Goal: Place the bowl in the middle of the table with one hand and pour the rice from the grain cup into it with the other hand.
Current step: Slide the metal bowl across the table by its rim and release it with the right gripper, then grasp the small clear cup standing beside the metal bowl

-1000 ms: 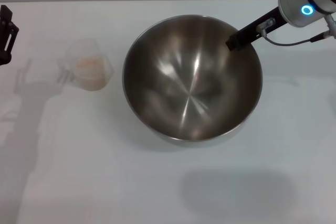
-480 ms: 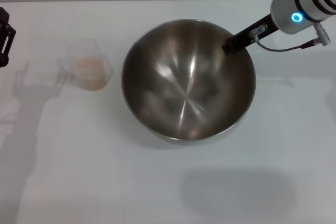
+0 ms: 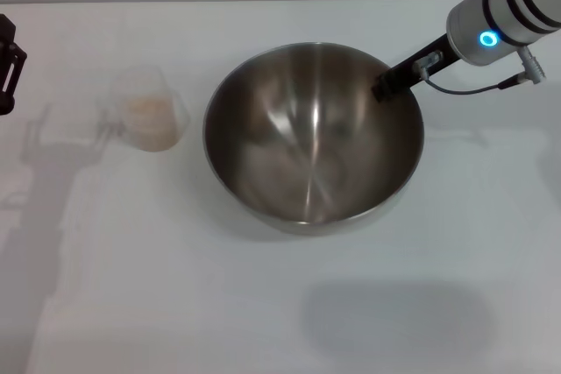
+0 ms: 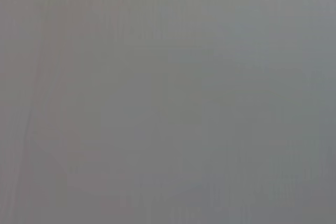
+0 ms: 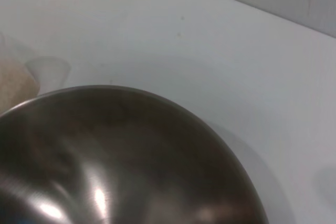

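Bowl tilted, nudged toward 9 since earlier | right claw pinches rim at 2 | grain cup at 9 on bench | step: centring bowl | next: release rim | left claw idle, grip unclear

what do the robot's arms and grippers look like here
The right arm is a silver-white cylinder with black bands, a glowing blue ring light and a thin grey cable; its right gripper is a slim black finger piece. The left gripper shows only as black angular hardware.
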`<state>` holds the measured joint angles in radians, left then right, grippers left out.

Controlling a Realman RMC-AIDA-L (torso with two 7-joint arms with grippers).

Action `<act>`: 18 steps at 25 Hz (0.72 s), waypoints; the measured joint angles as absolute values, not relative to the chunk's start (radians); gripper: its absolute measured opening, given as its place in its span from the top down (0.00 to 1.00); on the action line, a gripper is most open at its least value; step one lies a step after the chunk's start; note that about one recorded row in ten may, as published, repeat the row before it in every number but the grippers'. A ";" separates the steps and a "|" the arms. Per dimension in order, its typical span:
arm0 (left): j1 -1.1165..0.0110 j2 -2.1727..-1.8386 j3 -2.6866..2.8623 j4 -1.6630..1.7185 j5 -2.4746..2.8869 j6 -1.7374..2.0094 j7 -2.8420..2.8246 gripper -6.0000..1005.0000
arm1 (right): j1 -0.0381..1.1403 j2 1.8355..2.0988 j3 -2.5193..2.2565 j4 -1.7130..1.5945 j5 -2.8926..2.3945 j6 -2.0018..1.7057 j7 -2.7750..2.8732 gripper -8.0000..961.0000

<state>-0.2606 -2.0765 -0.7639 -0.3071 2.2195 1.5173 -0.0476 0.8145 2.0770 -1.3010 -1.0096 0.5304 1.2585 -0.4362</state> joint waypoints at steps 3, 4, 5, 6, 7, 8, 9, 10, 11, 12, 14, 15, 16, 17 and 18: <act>-0.258 -2.077 -0.764 -0.309 2.220 1.519 -0.048 0.17 | 0.814 2.076 -1.302 -1.025 0.520 1.266 -0.432 0.92; -0.258 -2.077 -0.763 -0.310 2.220 1.519 -0.048 0.17 | 0.810 2.076 -1.317 -1.045 0.502 1.268 -0.419 0.88; -0.257 -2.077 -0.763 -0.310 2.220 1.521 -0.048 0.17 | 0.810 2.076 -1.317 -1.045 0.502 1.268 -0.419 0.84; -0.256 -2.077 -0.762 -0.310 2.221 1.525 -0.048 0.17 | 0.806 2.076 -1.330 -1.061 0.490 1.268 -0.410 0.81; -0.255 -2.077 -0.762 -0.310 2.221 1.528 -0.048 0.17 | 0.802 2.077 -1.341 -1.077 0.480 1.268 -0.403 0.77; -0.254 -2.077 -0.762 -0.309 2.221 1.535 -0.048 0.17 | 0.797 2.077 -1.352 -1.097 0.470 1.268 -0.395 0.73; -0.251 -2.077 -0.762 -0.309 2.222 1.539 -0.048 0.17 | 0.791 2.078 -1.362 -1.118 0.462 1.269 -0.388 0.71; -0.245 -2.077 -0.762 -0.309 2.222 1.545 -0.048 0.17 | 0.780 2.078 -1.374 -1.162 0.448 1.269 -0.382 0.69; -0.245 -2.077 -0.762 -0.309 2.222 1.545 -0.048 0.17 | 0.773 2.078 -1.377 -1.190 0.440 1.268 -0.381 0.66; -0.244 -2.077 -0.762 -0.309 2.221 1.547 -0.048 0.17 | 0.767 2.078 -1.378 -1.218 0.433 1.264 -0.380 0.64; -0.242 -2.077 -0.762 -0.310 2.222 1.550 -0.048 0.17 | 0.762 2.078 -1.379 -1.244 0.426 1.257 -0.380 0.59; -0.241 -2.077 -0.762 -0.310 2.221 1.553 -0.048 0.17 | 0.752 2.078 -1.380 -1.298 0.416 1.228 -0.381 0.56; -0.241 -2.077 -0.762 -0.310 2.221 1.553 -0.048 0.17 | 0.742 2.079 -1.386 -1.331 0.414 1.193 -0.386 0.54; -0.239 -2.077 -0.762 -0.309 2.221 1.557 -0.048 0.17 | 0.733 2.078 -1.393 -1.355 0.413 1.156 -0.390 0.51; -0.239 -2.077 -0.762 -0.309 2.221 1.558 -0.048 0.17 | 0.733 2.078 -1.393 -1.355 0.413 1.156 -0.390 0.51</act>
